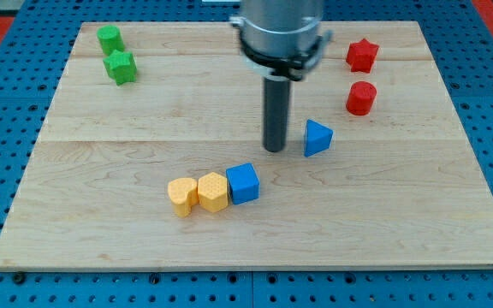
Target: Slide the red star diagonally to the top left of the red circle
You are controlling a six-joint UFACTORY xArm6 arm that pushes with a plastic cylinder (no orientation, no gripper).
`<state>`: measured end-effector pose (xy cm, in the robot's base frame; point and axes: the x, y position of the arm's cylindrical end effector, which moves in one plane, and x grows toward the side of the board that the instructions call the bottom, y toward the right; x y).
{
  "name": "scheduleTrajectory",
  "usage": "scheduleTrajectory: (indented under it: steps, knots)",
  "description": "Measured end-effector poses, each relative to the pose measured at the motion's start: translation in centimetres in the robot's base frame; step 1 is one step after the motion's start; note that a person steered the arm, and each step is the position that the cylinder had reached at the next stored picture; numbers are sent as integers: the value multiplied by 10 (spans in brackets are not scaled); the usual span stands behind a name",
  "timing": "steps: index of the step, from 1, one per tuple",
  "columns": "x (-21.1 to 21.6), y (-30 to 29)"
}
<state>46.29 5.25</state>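
Just left of the blue triangle (317, 138), my tip (274, 151) stands upright.

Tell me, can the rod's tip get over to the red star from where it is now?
Probably yes. My tip sits just left of the blue triangle, and the red star lies toward the view's top right. Bare board runs between them above the triangle, with the red circle below the star.

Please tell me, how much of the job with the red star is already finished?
Nothing looks done yet. The red star sits directly above the red circle toward the view's top, not to its top left. My tip rests just left of the blue triangle, well away from both red blocks. Reaching the star and pushing it left remains.
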Motion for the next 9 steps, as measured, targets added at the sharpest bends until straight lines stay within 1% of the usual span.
scheduleTrajectory:
  steps: [1,2,3,4,5,6,7,8,9]
  knots:
    - [35,58]
    - [5,146]
    - [-71,183]
    - [-140,186]
    - [-166,169]
    - [-178,160]
    - [-178,58]
    - [-171,44]
    - [-167,154]
